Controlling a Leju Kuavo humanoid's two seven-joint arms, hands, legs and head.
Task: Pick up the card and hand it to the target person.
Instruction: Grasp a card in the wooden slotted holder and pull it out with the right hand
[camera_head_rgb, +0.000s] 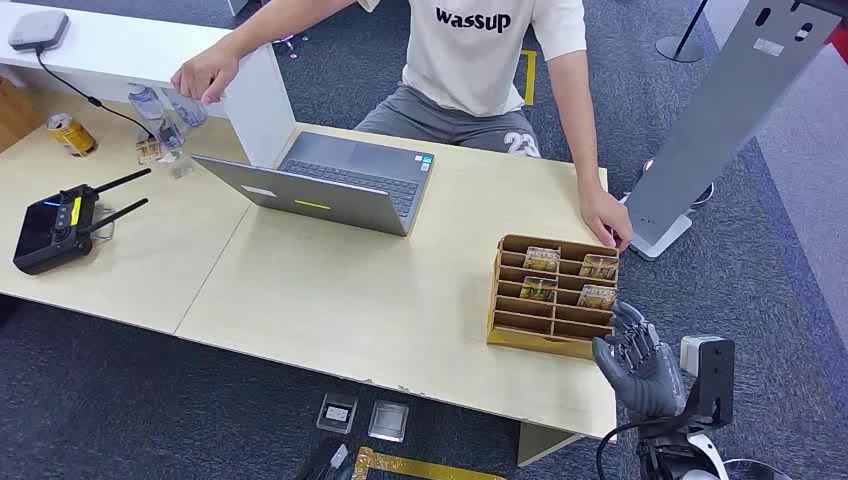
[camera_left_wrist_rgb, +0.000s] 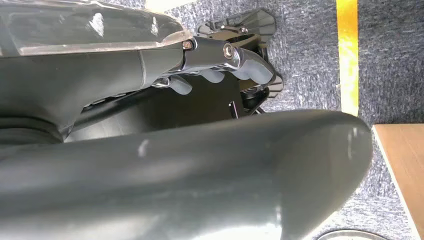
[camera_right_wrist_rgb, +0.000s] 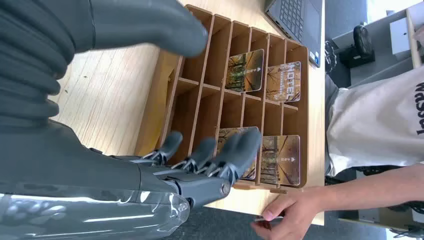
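Your right hand (camera_head_rgb: 637, 362) hovers at the near right corner of the wooden rack (camera_head_rgb: 552, 297), fingers (camera_right_wrist_rgb: 235, 150) spread, holding nothing. Four cards (camera_right_wrist_rgb: 244, 70) stand in its slots; the person's hand (camera_head_rgb: 607, 218) rests beside its far corner

The right hand (camera_head_rgb: 638, 362) is raised at the lower right of the head view, its wrist and forearm rising from below. Its fingers (camera_right_wrist_rgb: 235, 150) are held apart and extended forward, slightly curled, with the thick thumb (camera_right_wrist_rgb: 145, 25) spread wide from them and nothing gripped between. The left hand (camera_left_wrist_rgb: 220, 65) is seen hanging downward, its fingers (camera_left_wrist_rgb: 252, 67) curled loosely inward and nothing held in them.
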